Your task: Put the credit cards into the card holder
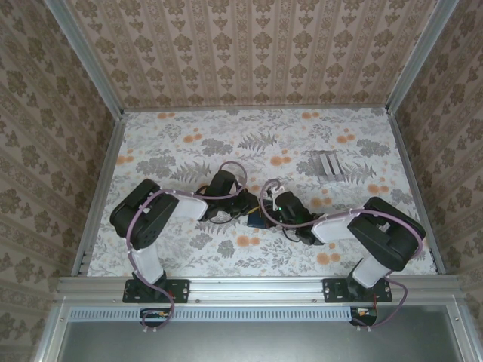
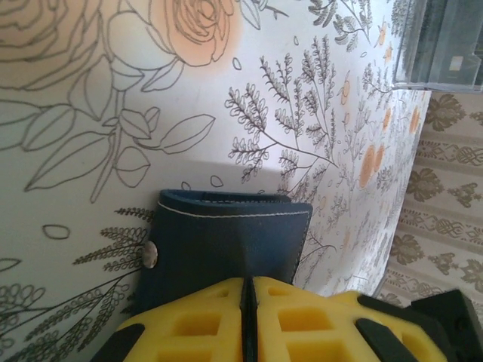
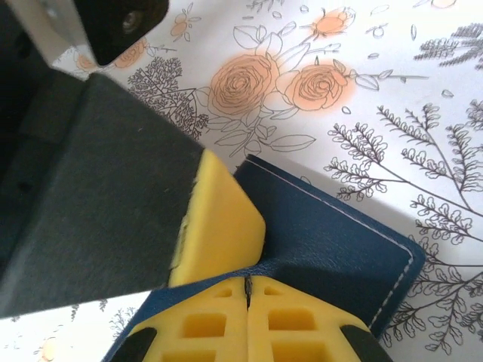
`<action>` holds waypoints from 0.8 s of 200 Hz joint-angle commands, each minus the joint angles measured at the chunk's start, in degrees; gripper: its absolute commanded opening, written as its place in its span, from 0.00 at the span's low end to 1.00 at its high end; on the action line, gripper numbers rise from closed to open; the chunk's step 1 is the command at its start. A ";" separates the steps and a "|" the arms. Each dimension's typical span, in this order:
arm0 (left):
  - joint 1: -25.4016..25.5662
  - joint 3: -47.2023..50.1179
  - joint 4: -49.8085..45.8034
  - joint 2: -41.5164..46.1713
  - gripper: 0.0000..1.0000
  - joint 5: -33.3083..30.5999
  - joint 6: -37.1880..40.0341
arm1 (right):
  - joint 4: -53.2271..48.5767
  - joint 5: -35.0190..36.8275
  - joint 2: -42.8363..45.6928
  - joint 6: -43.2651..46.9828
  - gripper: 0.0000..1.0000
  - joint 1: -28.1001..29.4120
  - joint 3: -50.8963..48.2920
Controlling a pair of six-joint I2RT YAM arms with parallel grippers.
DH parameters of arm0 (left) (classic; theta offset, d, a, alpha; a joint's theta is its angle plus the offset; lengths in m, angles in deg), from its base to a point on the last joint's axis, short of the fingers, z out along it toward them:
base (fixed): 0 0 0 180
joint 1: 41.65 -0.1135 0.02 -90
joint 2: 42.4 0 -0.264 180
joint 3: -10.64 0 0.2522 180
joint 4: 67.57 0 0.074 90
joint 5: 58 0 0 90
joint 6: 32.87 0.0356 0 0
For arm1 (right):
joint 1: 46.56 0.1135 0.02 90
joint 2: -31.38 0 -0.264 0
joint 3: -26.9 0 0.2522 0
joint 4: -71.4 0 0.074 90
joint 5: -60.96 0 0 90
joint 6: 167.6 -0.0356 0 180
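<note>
Left gripper (image 2: 247, 283) at the card holder's (image 2: 226, 235) nine o'clock, yellow pads (image 2: 196, 320) clenched on its navy edge, card holder lying mid-table (image 1: 189, 143), right gripper (image 3: 247, 285) at its three o'clock, pads pinched tight on another edge

Black-and-white arms (image 1: 143, 215), purple cables (image 1: 134, 240), yellow end effector pads (image 2: 198, 323)

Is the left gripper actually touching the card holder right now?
Touching. In the left wrist view the left gripper is pinched shut on the edge of the navy card holder, and the leather puckers at the pinch.
</note>
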 commanded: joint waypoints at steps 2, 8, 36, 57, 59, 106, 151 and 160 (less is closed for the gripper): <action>-0.01 2.21 -1.04 -4.20 0.13 -1.66 -1.87 | 1.08 4.32 -3.13 2.78 0.00 3.83 -7.23; -0.13 2.38 -0.64 -4.21 0.13 -1.55 -2.07 | 3.58 4.96 -3.70 2.64 0.00 3.87 -8.62; -0.46 2.69 0.00 -3.65 0.13 -1.21 -2.23 | 5.50 5.85 -5.54 4.37 0.00 3.79 -9.89; -0.76 2.69 0.04 -2.71 0.13 -0.91 -2.21 | 7.67 5.63 -8.86 5.57 0.00 4.14 -9.48; -0.81 2.76 0.04 -2.58 0.13 -0.86 -2.15 | 7.69 5.67 -9.28 5.71 0.00 4.18 -9.35; -3.88 4.69 -3.67 5.64 0.13 -1.34 -0.08 | 10.60 5.24 -16.94 7.41 0.00 4.38 -7.77; -9.12 7.38 -11.93 18.33 0.14 -2.23 3.85 | 6.51 3.22 -16.01 10.54 0.00 4.18 -3.96; -10.11 7.36 -14.61 20.45 0.15 -2.73 5.39 | 4.21 2.43 -15.11 11.51 0.00 4.20 -2.35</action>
